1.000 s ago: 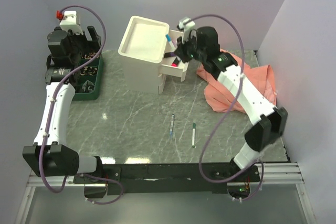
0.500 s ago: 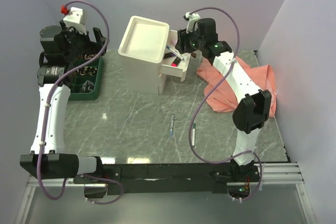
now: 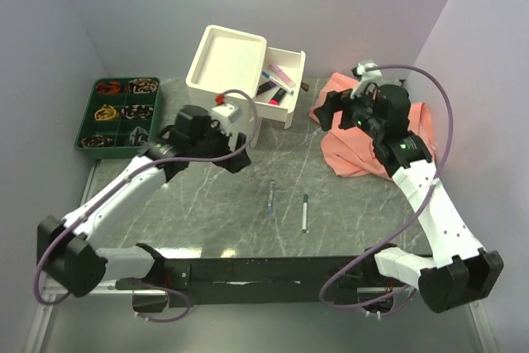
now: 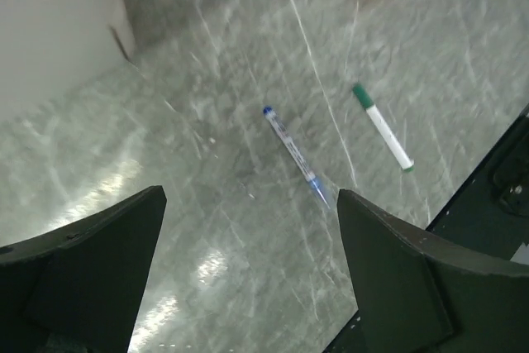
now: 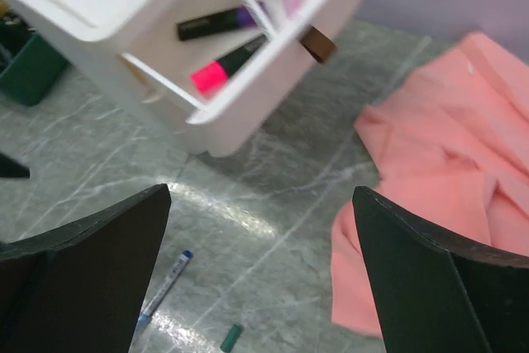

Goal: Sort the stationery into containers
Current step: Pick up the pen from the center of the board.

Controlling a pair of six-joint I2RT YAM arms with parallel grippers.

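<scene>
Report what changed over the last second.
The right tool let go of the blue-capped pen, which now lies in the open drawer, and drew back toward the pink cloth. The left tool swung from the green tray toward the blue-ended pen and green-capped pen, open and empty. The cabinet, drawer, cloth and both table pens stayed put.

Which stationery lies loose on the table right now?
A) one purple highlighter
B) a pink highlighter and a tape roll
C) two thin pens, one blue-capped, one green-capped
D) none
C: the blue-capped pen and the green-capped pen lie on the table, outside the open drawer.
</scene>
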